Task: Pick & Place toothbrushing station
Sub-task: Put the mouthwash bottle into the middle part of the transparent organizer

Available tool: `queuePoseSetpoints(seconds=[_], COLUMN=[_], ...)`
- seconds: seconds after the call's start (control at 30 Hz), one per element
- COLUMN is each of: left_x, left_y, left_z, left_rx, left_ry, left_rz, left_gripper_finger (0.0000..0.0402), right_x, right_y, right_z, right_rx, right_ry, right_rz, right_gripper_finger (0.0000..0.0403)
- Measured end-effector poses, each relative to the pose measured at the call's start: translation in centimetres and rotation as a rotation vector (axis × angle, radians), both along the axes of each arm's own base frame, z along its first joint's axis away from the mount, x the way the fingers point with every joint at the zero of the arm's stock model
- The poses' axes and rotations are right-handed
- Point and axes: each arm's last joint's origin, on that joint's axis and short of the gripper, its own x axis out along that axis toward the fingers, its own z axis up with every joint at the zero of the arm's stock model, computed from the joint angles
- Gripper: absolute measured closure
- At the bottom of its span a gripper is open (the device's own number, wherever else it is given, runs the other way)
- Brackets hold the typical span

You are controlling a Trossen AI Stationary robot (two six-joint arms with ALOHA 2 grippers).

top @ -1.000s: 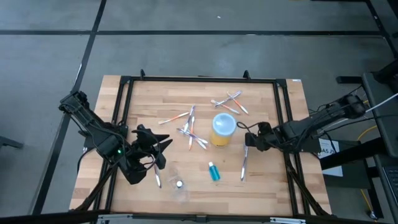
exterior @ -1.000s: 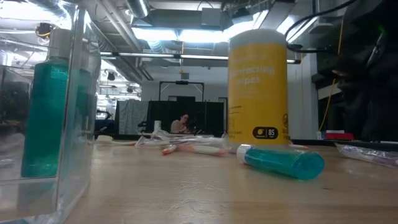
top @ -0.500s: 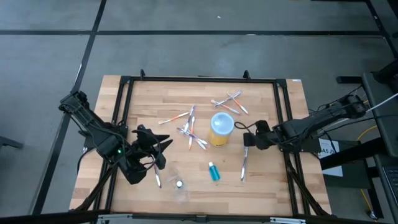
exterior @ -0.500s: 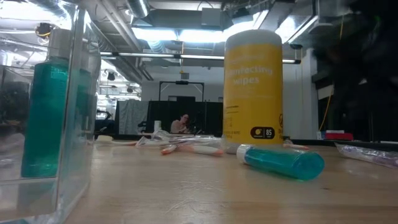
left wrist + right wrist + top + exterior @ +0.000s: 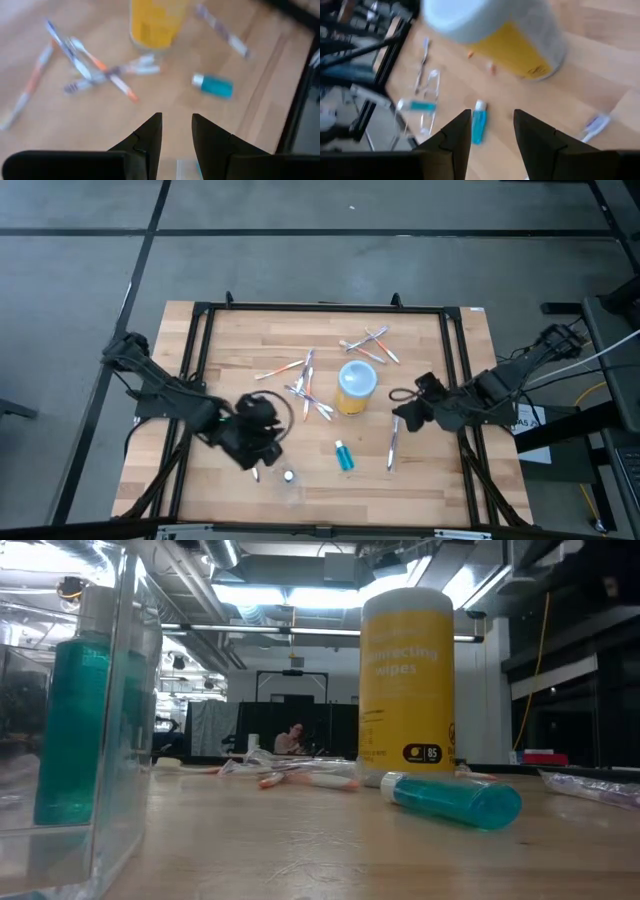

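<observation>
The yellow cup [image 5: 357, 387] with a pale-blue top stands upright on its base mid-table. Thin toothbrushes [image 5: 307, 390] lie scattered to its left and behind it, and a wrapped toothbrush [image 5: 392, 445] lies to its right. A teal tube [image 5: 343, 456] lies on its side near the cup. The clear box [image 5: 85, 720] stands near the front edge with another teal tube inside. My left gripper [image 5: 176, 135] hovers open over the near-left table, empty. My right gripper [image 5: 492, 130] hangs open above the table right of the cup [image 5: 510, 35], also empty.
A black metal frame [image 5: 200, 310] runs around the tabletop. Bare wood lies at the far left and at the near right corner. A person sits far off in the room behind the table in the low view.
My right gripper has risen beside the cup, rolled, and left the low view. The cup has shifted slightly and stands still. My left gripper has swung toward the table's middle and near edge, sinking and turning. Neither gripper's gap has changed.
</observation>
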Motion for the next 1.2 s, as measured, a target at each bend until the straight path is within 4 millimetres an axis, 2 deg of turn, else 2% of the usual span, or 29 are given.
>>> queuePoseSetpoints(seconds=[0.23,0.3,0.47,0.8,0.93,1.1,1.2], left_x=[5.9,7.2,9.1,12.4,14.2,17.1,18.1], left_y=[0.1,0.7,2.4,3.2,3.4,3.9,4.1], left_z=[-1.9,-2.4,-4.7,-7.6,-9.0,-9.9,-10.6], left_rx=[-0.265,-0.361,-0.566,-0.719,-0.780,-0.838,-0.843], left_ry=[-0.112,-0.132,-0.056,-0.102,-0.066,-0.081,-0.054], left_rz=[-0.033,0.034,0.205,0.373,0.443,0.508,0.568], left_gripper_finger=[0.0284,0.0278,0.0270,0.0267,0.0267,0.0267,0.0267], right_x=[-0.2,-0.4,-0.8,-1.7,-1.9,-2.0,-2.1], right_y=[1.9,2.2,3.1,4.9,5.6,6.2,6.4], right_z=[0.1,0.1,0.3,0.8,1.3,1.7,1.7], right_rx=[0.018,0.031,0.062,0.029,0.028,0.008,0.006], right_ry=[0.012,0.009,-0.016,-0.070,-0.109,-0.146,-0.140], right_rz=[0.046,0.052,0.087,0.273,0.371,0.490,0.551], right_gripper_finger=[0.0252,0.0252,0.0252,0.0252,0.0252,0.0252,0.0252])
